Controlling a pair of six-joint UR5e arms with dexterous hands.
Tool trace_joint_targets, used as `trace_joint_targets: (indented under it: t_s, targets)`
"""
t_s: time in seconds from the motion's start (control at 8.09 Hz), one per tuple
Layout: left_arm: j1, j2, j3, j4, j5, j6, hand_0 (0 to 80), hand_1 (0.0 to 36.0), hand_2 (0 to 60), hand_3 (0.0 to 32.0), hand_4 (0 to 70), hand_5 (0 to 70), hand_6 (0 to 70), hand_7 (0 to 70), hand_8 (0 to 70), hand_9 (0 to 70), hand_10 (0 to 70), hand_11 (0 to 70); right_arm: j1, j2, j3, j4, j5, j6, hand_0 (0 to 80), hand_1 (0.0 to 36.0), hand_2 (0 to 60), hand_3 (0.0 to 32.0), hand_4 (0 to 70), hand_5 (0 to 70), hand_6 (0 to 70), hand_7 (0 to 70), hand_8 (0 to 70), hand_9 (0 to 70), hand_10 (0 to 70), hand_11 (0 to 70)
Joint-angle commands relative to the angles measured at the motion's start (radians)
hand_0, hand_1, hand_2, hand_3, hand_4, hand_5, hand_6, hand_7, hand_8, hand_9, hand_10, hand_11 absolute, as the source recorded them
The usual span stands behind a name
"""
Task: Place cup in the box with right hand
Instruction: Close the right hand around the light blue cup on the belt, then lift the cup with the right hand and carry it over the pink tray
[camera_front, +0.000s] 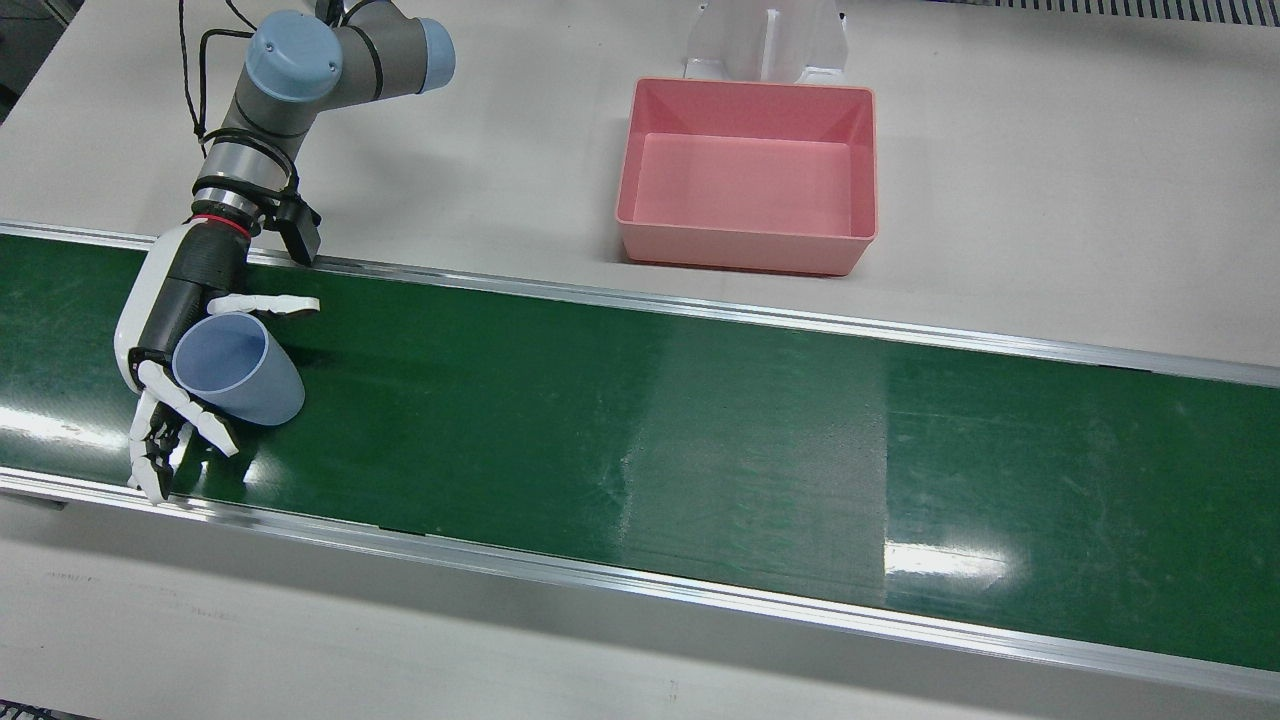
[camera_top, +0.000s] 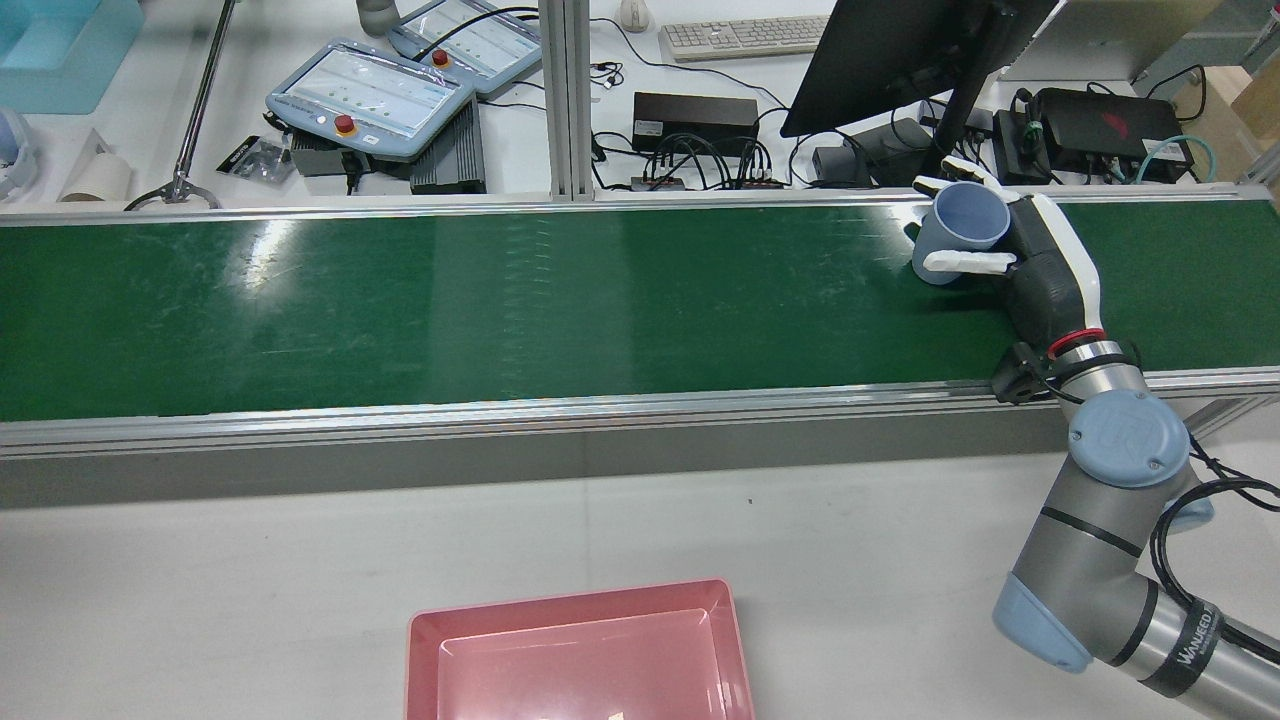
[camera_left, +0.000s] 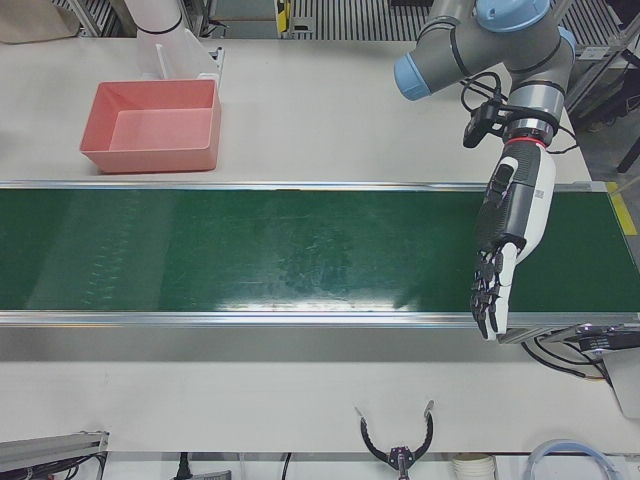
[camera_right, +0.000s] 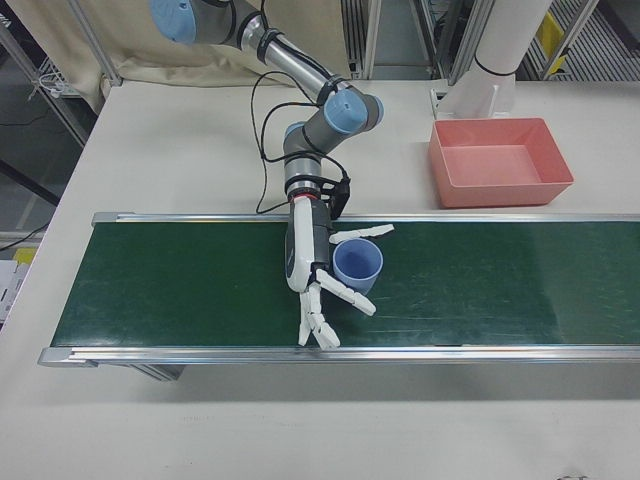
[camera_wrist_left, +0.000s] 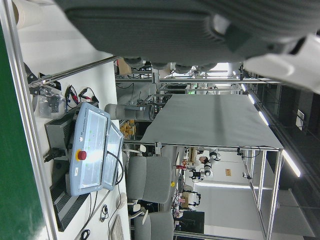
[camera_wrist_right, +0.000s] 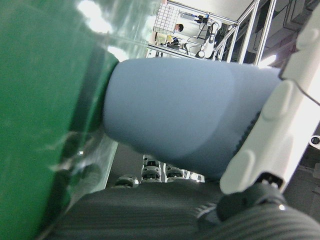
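- While my right hand (camera_front: 180, 330) cradles the pale blue plastic cup (camera_front: 238, 367) on the green conveyor belt (camera_front: 700, 420), its fingers are open and nearly straight beside it
- Pink rectangular plastic box (camera_front: 748, 175) sits well apart, on the table
- Left hand (camera_left: 500, 260) hangs open, fingers straight, holding nothing

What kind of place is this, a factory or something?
More likely a robotics lab: a green conveyor belt between white tables, teach pendants and a monitor behind it, and a robot hand around a cup.
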Motion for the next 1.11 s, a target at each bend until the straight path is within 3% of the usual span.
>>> trace_joint_targets:
  t_s: [0.0, 0.12, 0.25, 0.37, 0.49, 0.74, 0.99]
  targets:
    - [0.0, 0.0, 0.0, 0.0, 0.0, 0.0, 0.0, 0.0, 0.0, 0.0, 0.0, 0.0, 0.0, 0.0, 0.0, 0.0, 0.0, 0.0, 0.016, -0.008, -0.004, -0.011, 0.004, 0.0, 49.9, 10.8, 3.8, 0.0, 31.8, 4.7, 9.6, 41.4, 13.0, 25.9, 4.5, 7.6]
    - [0.0, 0.0, 0.0, 0.0, 0.0, 0.0, 0.0, 0.0, 0.0, 0.0, 0.0, 0.0, 0.0, 0.0, 0.0, 0.0, 0.0, 0.0, 0.032, -0.012, 0.004, -0.025, 0.003, 0.0, 60.0, 19.6, 15.2, 0.0, 57.1, 10.2, 23.0, 70.0, 36.2, 60.6, 24.0, 36.0]
    - [0.0, 0.0, 0.0, 0.0, 0.0, 0.0, 0.0, 0.0, 0.0, 0.0, 0.0, 0.0, 0.0, 0.0, 0.0, 0.0, 0.0, 0.0, 0.059, -0.013, 0.016, -0.026, 0.003, 0.0, 80.0, 36.0, 60.0, 0.0, 70.0, 21.8, 36.6, 70.0, 59.5, 70.0, 51.8, 70.0]
    - [0.0, 0.0, 0.0, 0.0, 0.0, 0.0, 0.0, 0.0, 0.0, 0.0, 0.0, 0.0, 0.0, 0.0, 0.0, 0.0, 0.0, 0.0, 0.076, -0.018, 0.057, -0.028, 0.003, -0.003, 80.0, 36.0, 60.0, 0.0, 70.0, 23.7, 39.3, 70.0, 65.7, 70.0, 63.1, 70.0]
    - [0.0, 0.0, 0.0, 0.0, 0.0, 0.0, 0.0, 0.0, 0.0, 0.0, 0.0, 0.0, 0.0, 0.0, 0.0, 0.0, 0.0, 0.0, 0.076, -0.031, 0.118, -0.035, 0.003, -0.014, 80.0, 36.0, 60.0, 0.0, 70.0, 24.3, 39.1, 70.0, 66.2, 70.0, 65.9, 70.0]
    - [0.0, 0.0, 0.0, 0.0, 0.0, 0.0, 0.0, 0.0, 0.0, 0.0, 0.0, 0.0, 0.0, 0.0, 0.0, 0.0, 0.0, 0.0, 0.029, -0.024, 0.233, -0.043, 0.001, -0.061, 80.0, 36.0, 60.0, 0.0, 70.0, 24.8, 36.6, 70.0, 63.6, 70.0, 63.4, 70.0]
    - [0.0, 0.0, 0.0, 0.0, 0.0, 0.0, 0.0, 0.0, 0.0, 0.0, 0.0, 0.0, 0.0, 0.0, 0.0, 0.0, 0.0, 0.0, -0.118, -0.021, 0.44, -0.042, 0.0, -0.22, 80.0, 36.0, 60.0, 0.0, 70.0, 24.6, 35.8, 70.0, 63.0, 70.0, 61.3, 70.0]
